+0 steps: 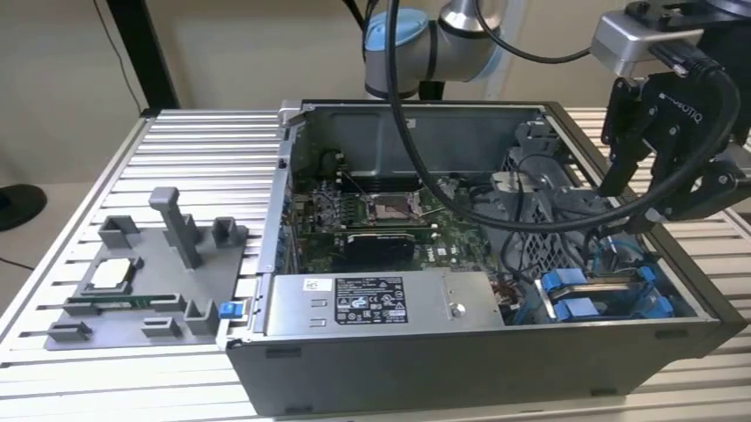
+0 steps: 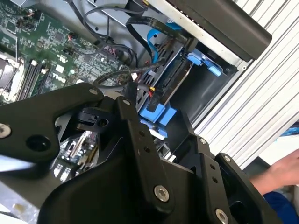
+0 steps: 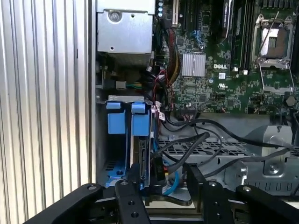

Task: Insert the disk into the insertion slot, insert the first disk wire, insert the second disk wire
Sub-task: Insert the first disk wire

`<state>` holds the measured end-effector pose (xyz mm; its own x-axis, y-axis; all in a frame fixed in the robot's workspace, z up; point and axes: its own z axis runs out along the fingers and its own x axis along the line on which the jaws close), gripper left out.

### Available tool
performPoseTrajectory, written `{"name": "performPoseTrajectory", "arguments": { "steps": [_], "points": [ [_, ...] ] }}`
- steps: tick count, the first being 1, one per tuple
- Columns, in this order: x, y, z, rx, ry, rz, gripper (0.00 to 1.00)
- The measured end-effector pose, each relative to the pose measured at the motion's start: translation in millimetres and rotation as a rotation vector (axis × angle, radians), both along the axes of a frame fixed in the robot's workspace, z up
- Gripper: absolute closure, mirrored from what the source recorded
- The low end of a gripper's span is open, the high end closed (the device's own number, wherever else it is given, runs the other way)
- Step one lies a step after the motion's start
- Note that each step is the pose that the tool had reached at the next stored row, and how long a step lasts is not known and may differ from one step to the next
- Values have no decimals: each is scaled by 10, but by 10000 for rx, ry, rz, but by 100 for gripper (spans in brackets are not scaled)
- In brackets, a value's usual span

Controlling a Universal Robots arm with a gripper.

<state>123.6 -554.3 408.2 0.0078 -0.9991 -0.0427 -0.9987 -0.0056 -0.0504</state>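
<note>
The disk stands on edge in the insertion slot, a grey metal bay at the case's corner, with its blue frame tabs at the mouth. In the exterior view the blue tabs show at the case's near right corner. Black wires and a blue cable loop beside the disk's end; I cannot tell whether any is plugged in. My gripper hangs open just above the bay with nothing between its fingers, and stands over the case's right side in the exterior view.
The open computer case lies on a slatted metal table, with the motherboard in the middle and a labelled power-supply box at the front. A grey parts holder sits at the exterior view's left. A person's hand is beside the case.
</note>
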Motion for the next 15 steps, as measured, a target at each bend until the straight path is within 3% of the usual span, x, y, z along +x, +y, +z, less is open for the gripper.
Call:
{"name": "performPoseTrajectory", "arguments": {
  "steps": [5, 11, 15],
  "points": [
    [-3, -69, -50, 11, -27, 111, 0],
    [-37, -73, -118, 16, -187, 461, 0],
    [-44, -71, -125, 38, -205, 616, 0]
  ]
}}
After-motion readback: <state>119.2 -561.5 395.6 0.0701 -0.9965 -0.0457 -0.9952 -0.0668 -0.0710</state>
